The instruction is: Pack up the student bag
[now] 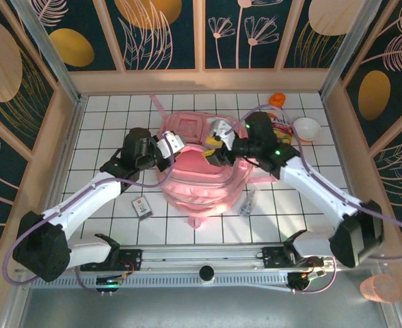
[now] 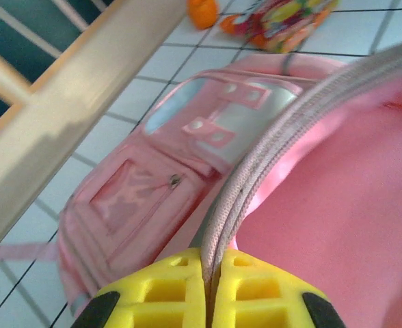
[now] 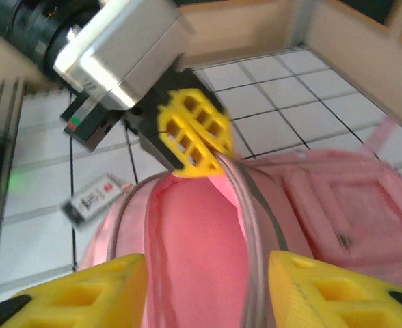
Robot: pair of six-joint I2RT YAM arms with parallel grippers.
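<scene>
The student bag (image 1: pixel 199 188) is soft, matt pale pink cloth, with a glossy see-through plastic front pocket (image 2: pixel 252 130) and a ribbed woven zip tape (image 2: pixel 256 162). The left gripper (image 2: pixel 210 265) and right gripper (image 3: pixel 208 273) have pads of matt yellow moulded plastic. The tabletop (image 1: pixel 105 130) is smooth, shiny white; the frame (image 2: pixel 57 123) pale satin wood; the front rail (image 1: pixel 201 254) brushed metal.

Colour and pattern reference: packing cell.
Student bag (image 1: pixel 201 188): pale pink, with a translucent grey-white front pocket and grey zip tape. Left tool (image 2: pixel 209 290) and right tool (image 3: pixel 208 287): yellow, open-lattice pattern, black at the base. Tabletop (image 1: pixel 105 130): white tiles with dark grid lines. Wall panels (image 1: pixel 160 34): dark teal, with gold ovals and pale pink line-drawn leaves. Bowl (image 1: pixel 306 128): white.
</scene>
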